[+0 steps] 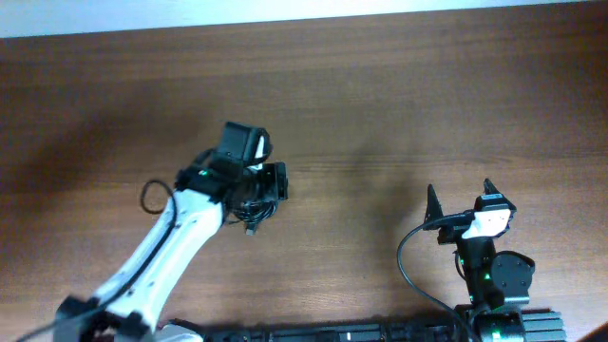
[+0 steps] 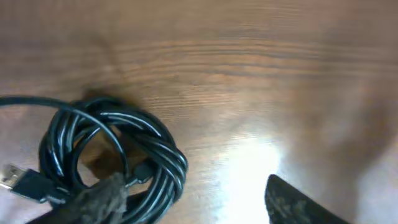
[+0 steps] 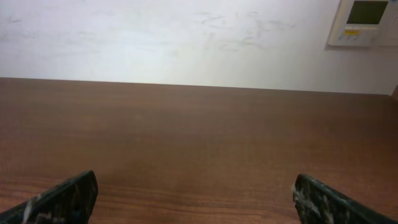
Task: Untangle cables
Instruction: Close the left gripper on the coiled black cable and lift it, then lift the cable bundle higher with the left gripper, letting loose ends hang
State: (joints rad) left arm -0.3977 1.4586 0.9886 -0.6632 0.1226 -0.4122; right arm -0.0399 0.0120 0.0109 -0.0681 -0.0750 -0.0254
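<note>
The cables [image 2: 112,155] lie as one black coiled bundle on the wooden table, with a flat plug [image 2: 18,182] at its left and one strand running off the left edge. In the overhead view the coil [image 1: 253,213] is mostly hidden under my left gripper [image 1: 262,195]. My left gripper [image 2: 196,202] is open. Its left finger [image 2: 99,199] sits over the coil's lower part, and its right finger [image 2: 292,202] stands well clear on bare wood. My right gripper [image 1: 463,199] hovers open at the front right with nothing between its fingers [image 3: 68,199].
The brown wooden table [image 1: 380,95] stretches back to a white wall [image 3: 186,37] with a small control panel [image 3: 364,22]. A thin black loop [image 1: 150,197] shows beside the left arm; whether it belongs to the cables I cannot tell. The right arm's own thick wire [image 1: 408,256] curves near the front edge.
</note>
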